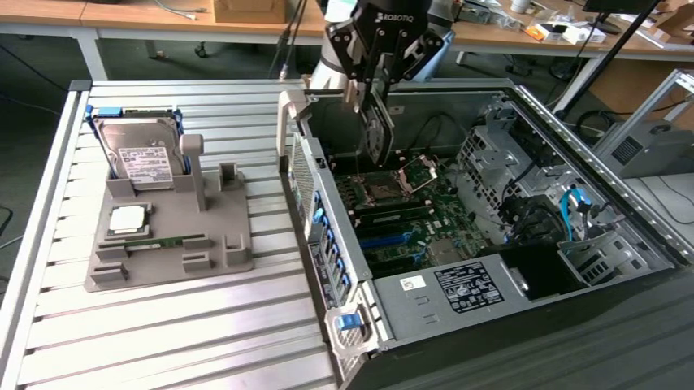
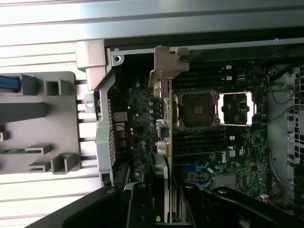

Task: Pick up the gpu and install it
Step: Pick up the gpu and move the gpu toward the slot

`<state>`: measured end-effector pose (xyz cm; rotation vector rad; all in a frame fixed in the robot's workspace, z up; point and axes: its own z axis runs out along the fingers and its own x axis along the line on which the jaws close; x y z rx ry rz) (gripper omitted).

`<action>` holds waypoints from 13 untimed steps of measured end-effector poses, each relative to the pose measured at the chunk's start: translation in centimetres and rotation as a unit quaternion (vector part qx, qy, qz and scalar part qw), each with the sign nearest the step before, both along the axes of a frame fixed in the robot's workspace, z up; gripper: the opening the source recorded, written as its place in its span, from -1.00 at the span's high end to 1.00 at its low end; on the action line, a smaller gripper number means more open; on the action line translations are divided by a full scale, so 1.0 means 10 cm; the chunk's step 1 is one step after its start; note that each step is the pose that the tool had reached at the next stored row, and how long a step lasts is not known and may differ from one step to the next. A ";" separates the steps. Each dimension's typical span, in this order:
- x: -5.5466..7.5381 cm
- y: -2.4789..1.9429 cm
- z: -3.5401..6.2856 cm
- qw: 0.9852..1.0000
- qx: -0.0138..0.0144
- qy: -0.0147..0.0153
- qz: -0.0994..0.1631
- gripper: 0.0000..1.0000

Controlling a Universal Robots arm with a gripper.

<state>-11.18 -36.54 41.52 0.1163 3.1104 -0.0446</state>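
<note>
My gripper [image 1: 370,96] hangs over the open computer case [image 1: 607,187], shut on the gpu [image 1: 376,130]. The gpu is a thin dark card held upright on its edge, above the motherboard [image 1: 401,211] near the case's back wall. In the wrist view the gpu [image 2: 169,137] shows edge-on, with its silver bracket [image 2: 168,64] at the far end over the case's rear edge. The black fingers [image 2: 138,204] of the gripper [image 2: 166,202] clamp the card from both sides. It is clear of the board, above the area beside the open CPU socket [image 2: 197,110].
A grey holder tray [image 1: 162,244] lies on the slatted table at the exterior view's left, carrying a hard drive [image 1: 138,156], a CPU [image 1: 127,218] and a RAM stick [image 1: 162,241]. Drive cages and cables [image 1: 542,203] fill the case's right side. Blue slots [image 1: 385,240] lie on the board.
</note>
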 end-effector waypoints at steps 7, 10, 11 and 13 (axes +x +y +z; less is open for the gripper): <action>0.03 0.000 -0.015 1.000 -0.003 0.000 0.000 0.46; 0.04 0.000 -0.021 1.000 -0.004 0.000 0.000 0.46; 0.04 0.000 -0.022 1.000 -0.005 0.000 0.000 0.46; 0.05 0.000 -0.025 1.000 -0.005 0.000 0.000 0.46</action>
